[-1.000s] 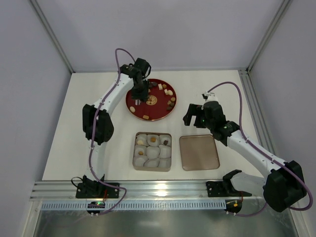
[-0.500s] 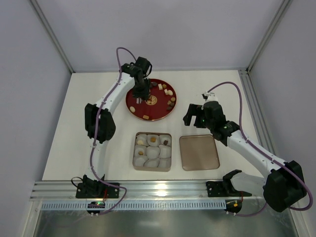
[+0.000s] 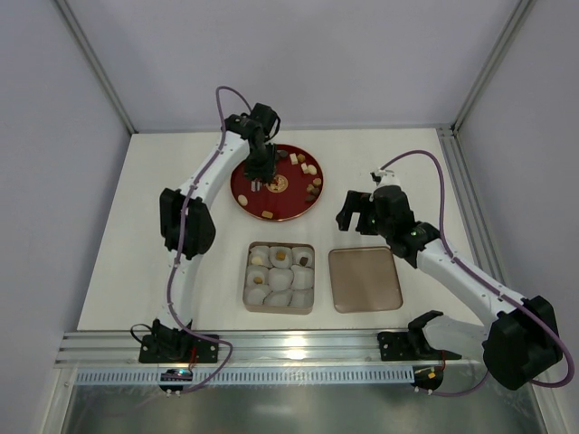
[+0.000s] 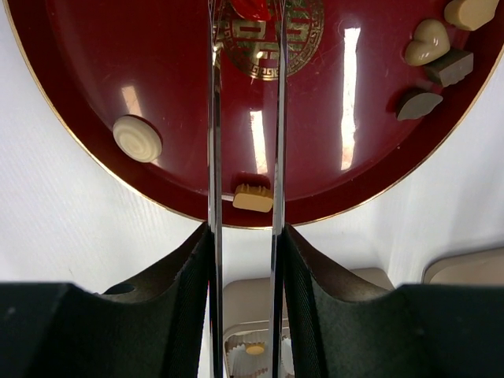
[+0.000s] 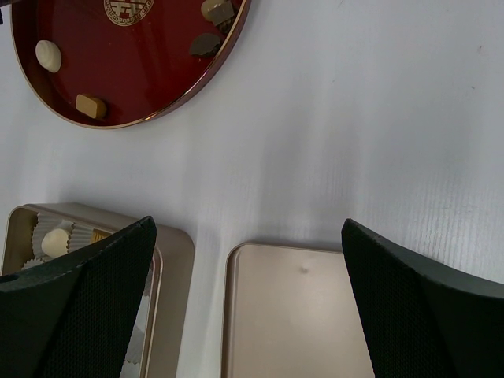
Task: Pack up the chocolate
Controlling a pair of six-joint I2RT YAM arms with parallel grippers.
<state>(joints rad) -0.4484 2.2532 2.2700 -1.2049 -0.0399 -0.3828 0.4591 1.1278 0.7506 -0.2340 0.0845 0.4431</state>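
Chocolate [image 4: 252, 6], red, cut off between left gripper [image 3: 257, 183] fingers, grip unclear; right gripper [image 5: 248, 232] spread.

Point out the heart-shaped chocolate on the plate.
The cream chocolate near the plate's right edge, left wrist view; its neighbours are dark chunks and a cream oblong.

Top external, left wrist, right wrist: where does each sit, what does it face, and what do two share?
Top external: above, behind the bases, looking down; left gripper, right gripper show.
Left wrist: looks along its fingers down at the red plate.
Right wrist: faces down at table and lid between open fingers.
Shared: both wrist views show the plate's tan chocolate.
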